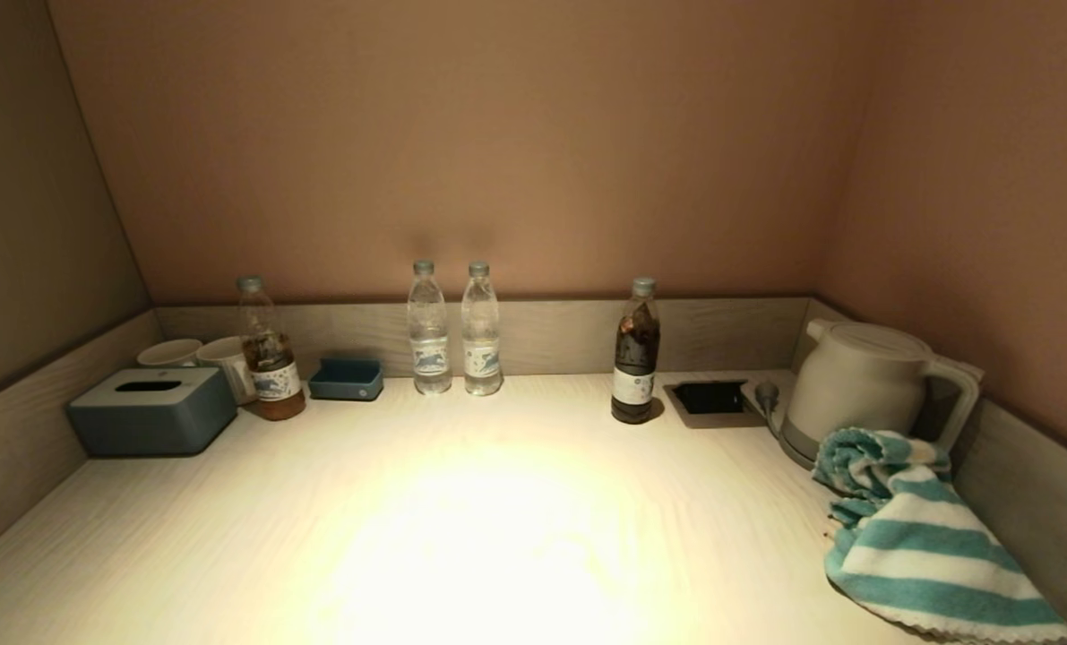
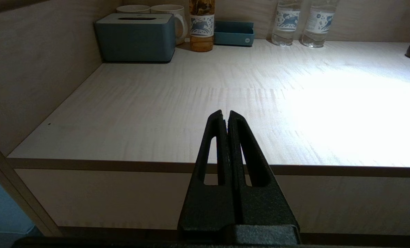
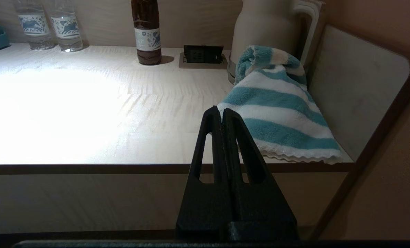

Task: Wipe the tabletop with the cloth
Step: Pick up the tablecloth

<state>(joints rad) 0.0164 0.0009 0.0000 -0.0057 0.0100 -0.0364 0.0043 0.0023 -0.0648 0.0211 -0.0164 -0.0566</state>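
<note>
Teal-and-white striped cloth (image 1: 923, 551) bunched on tabletop (image 1: 461, 528), far right by side wall, touching kettle base.

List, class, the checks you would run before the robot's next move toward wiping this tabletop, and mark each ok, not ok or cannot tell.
1. Cloth lying free on the tabletop, right side: ok.
2. Right gripper open for the grab: not ok, shut.
3. Left gripper parked before the table edge, shut: ok.
4. Middle of the tabletop free of objects: ok.
5. Kettle apart from the cloth: cannot tell.
</note>
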